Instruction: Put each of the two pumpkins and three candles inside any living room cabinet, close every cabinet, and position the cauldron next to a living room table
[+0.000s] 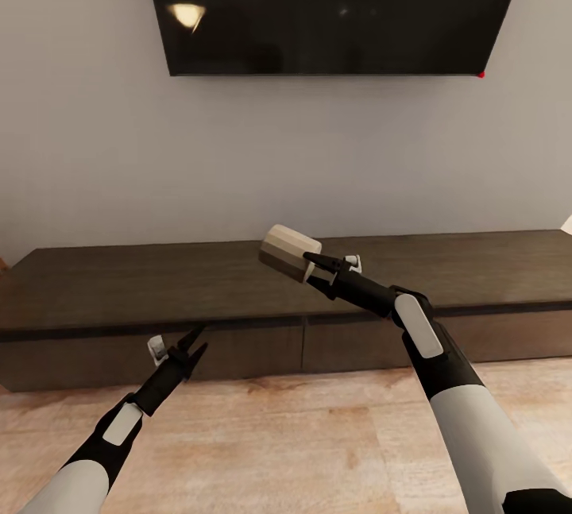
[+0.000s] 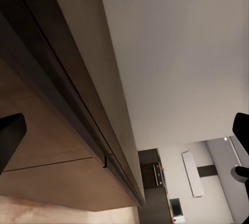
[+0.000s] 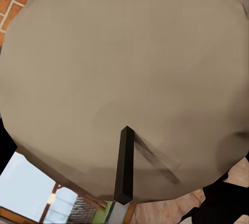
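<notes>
A candle (image 1: 289, 253), a stubby grey-brown cylinder with a paler end, is held tipped on its side above the top of the long dark cabinet (image 1: 159, 284), pale end facing back toward the right gripper. The right gripper (image 1: 311, 263) has its fingers closed on the candle's near end. In the right wrist view the candle's (image 3: 124, 78) pale round face looms close, with a thin dark wick (image 3: 124, 167) standing out from it. No brand, label or writing can be read anywhere.

The right arm (image 1: 453, 387) reaches forward and up from the lower right, white forearm and black wrist stretched over the cabinet's front edge. The left arm (image 1: 103, 442) rises from the lower left, its gripper (image 1: 191, 343) spread apart and holding nothing, hanging just in front of the left drawer front (image 1: 238, 351). In the left wrist view the fingertips (image 2: 10, 135) stand well apart, with the cabinet's (image 2: 57, 146) front between them.

The drawer fronts look shut. Above the cabinet a dark TV (image 1: 334, 5) hangs on the grey wall (image 1: 238, 156), reflecting ceiling lights. Pale wood floor (image 1: 302, 450) runs under both arms.
</notes>
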Robot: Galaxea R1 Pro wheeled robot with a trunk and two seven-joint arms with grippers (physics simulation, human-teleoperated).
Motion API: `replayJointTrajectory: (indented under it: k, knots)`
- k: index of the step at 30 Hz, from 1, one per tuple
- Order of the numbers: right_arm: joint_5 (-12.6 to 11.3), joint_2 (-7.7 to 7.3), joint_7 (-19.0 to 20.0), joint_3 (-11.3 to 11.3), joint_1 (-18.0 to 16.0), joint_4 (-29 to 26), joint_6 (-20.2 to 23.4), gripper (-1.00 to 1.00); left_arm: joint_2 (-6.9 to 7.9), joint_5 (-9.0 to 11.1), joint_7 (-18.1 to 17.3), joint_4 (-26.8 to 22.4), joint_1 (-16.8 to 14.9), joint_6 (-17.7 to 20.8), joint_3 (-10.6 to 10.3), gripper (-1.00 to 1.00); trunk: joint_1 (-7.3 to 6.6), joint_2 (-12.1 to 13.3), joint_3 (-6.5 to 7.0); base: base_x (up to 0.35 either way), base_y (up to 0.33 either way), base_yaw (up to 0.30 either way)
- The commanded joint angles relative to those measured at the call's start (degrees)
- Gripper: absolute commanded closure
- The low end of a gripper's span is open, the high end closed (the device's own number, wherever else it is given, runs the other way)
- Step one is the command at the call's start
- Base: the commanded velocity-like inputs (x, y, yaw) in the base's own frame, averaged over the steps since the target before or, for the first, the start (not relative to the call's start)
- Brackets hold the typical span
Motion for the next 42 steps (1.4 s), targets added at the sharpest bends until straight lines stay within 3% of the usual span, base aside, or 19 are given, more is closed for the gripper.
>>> replayJointTrajectory:
  k: [1, 7, 10, 13, 27, 33, 42]
  knots:
    - [0.0, -0.04, 0.2, 0.1, 0.0, 0.0, 0.1, 1.0, -0.01, 0.2, -0.1, 0.0, 0.0, 0.5, 0.1, -1.0, -0.01, 0.0, -0.05, 0.005, 0.0, 0.0]
    - [0.0, -0.04, 0.2, 0.1, 0.0, 0.0, 0.1, 1.0, -0.01, 0.3, -0.5, 0.0, 0.0, 0.5, 0.1, -1.0, -0.01, 0.0, -0.05, 0.001, 0.0, 0.0]
    - [0.0, -0.04, 0.2, 0.1, 0.0, 0.0, 0.1, 1.0, 0.07, -0.1, -4.4, 0.0, 0.0, 0.5, 0.1, -1.0, -0.01, 0.0, -0.05, 0.0, 0.0, 0.0]
    - [0.0, -0.04, 0.2, 0.1, 0.0, 0.0, 0.1, 1.0, 0.08, -0.1, -4.9, 0.0, 0.0, 0.4, 0.2, -1.0, -0.01, 0.0, -0.05, 0.0, 0.0, 0.0]
    - [0.0, -0.04, 0.2, 0.1, 0.0, 0.0, 0.1, 1.0, 0.12, -0.2, -5.1, 0.0, 0.0, 0.5, 0.2, -1.0, 0.35, -0.2, -3.15, 0.0, 0.0, 0.0]
    - [0.0, -0.04, 0.2, 0.1, 0.0, 0.0, 0.1, 1.0, 1.07, -0.1, -5.1, 0.0, 0.0, 0.6, 0.1, -1.0, 0.35, -0.2, -3.15, 0.0, 0.0, 0.0]
    - [0.0, -0.04, 0.2, 0.1, 0.0, 0.0, 0.1, 1.0, 1.22, 0.0, -5.0, 0.0, 0.0, 0.6, 0.1, -1.0, 0.35, -0.2, -3.15, 0.107, -0.041, 0.0]
